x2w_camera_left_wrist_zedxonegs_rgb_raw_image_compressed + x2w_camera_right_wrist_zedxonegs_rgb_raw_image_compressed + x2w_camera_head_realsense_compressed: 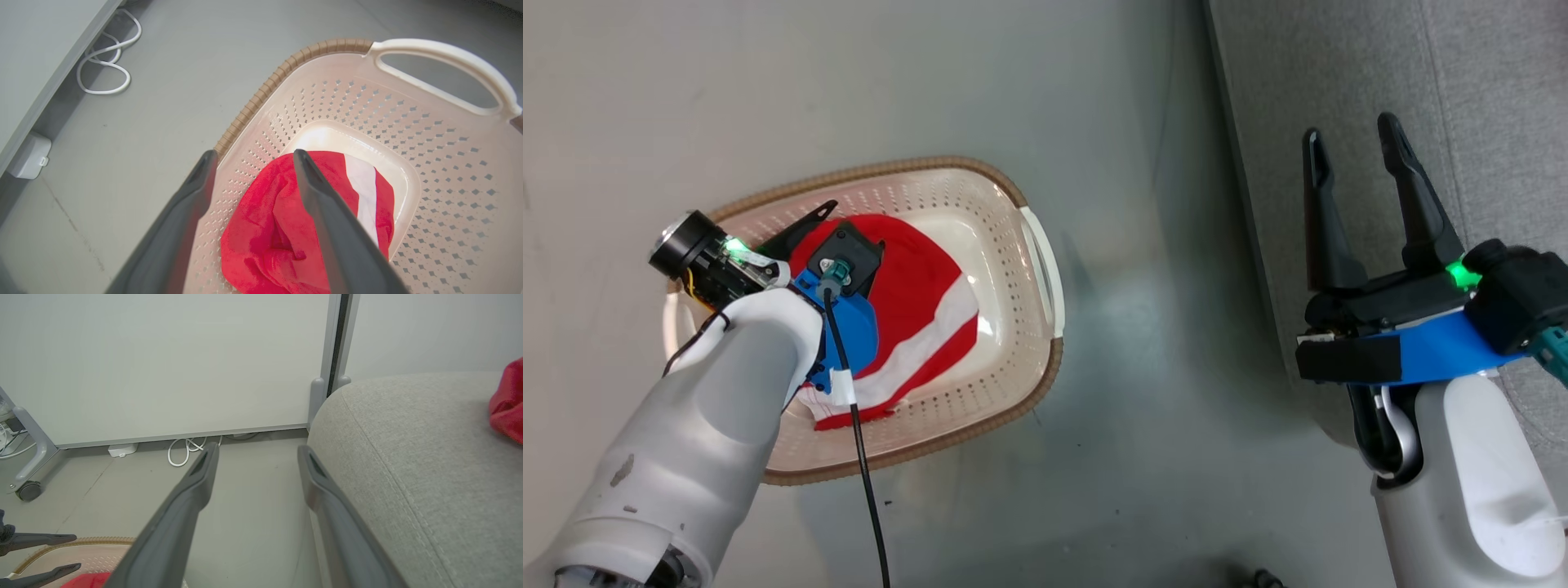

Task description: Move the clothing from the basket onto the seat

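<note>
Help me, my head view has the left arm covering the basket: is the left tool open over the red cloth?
Observer: Yes, the left tool is open, one finger above the red cloth, the other at the basket rim.
Operator: Anything on the sofa?
Observer: A second red garment lies on the sofa, at the right wrist view's right edge.
Operator: What's beyond the basket?
Observer: A white cable coiled on the floor by the wall.
</note>
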`<state>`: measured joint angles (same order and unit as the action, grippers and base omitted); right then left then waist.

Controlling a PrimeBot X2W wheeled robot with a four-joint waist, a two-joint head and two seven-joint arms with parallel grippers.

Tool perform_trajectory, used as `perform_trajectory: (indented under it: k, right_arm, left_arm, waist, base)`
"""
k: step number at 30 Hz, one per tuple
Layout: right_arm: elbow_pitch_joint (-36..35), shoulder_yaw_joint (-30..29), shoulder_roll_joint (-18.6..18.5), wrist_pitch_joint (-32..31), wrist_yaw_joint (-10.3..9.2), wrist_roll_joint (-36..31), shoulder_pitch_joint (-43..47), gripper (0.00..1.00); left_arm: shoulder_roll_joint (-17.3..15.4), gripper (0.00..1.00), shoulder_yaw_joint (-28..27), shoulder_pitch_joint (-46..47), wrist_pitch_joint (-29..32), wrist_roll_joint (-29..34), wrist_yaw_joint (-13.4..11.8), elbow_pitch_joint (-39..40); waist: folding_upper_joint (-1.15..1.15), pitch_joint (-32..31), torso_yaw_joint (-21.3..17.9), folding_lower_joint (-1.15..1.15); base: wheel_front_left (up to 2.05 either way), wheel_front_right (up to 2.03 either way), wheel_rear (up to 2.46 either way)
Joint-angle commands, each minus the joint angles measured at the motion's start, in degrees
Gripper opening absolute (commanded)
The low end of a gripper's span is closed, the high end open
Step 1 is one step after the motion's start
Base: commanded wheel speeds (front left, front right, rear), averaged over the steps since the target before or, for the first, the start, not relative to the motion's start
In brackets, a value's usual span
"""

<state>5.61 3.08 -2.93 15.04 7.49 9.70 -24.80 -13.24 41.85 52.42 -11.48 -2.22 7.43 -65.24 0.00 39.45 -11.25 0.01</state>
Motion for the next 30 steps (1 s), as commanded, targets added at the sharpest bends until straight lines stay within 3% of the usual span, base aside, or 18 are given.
perform_trajectory:
  k: [1, 15, 30]
  right_arm:
    - [-0.4, 0.2, 0.1, 0.2, 0.01, 0.3, -1.6, 1.00]
    - [-3.3, 2.0, 0.1, 0.2, 0.01, 1.8, -5.4, 1.00]
    - [-5.9, 2.0, 0.1, 0.2, 0.01, 1.6, -6.2, 1.00]
  left_arm:
    - [-0.3, 1.00, 1.6, 2.0, 0.3, -0.6, 0.0, -0.9]
    - [-3.3, 1.00, 14.3, 8.3, 8.8, -4.8, 0.0, -6.9]
    - [-5.0, 1.00, 17.0, 11.8, 12.5, -8.7, 0.0, -8.1]
  waist:
    - [0.00, 3.3, -1.5, -0.01]
    - [0.00, 13.5, -4.5, -0.01]
    - [0.00, 20.2, -5.3, -0.01]
  base:
    - [0.00, 0.00, 0.00]
    - [0.00, 0.00, 0.00]
    - [0.00, 0.00, 0.00]
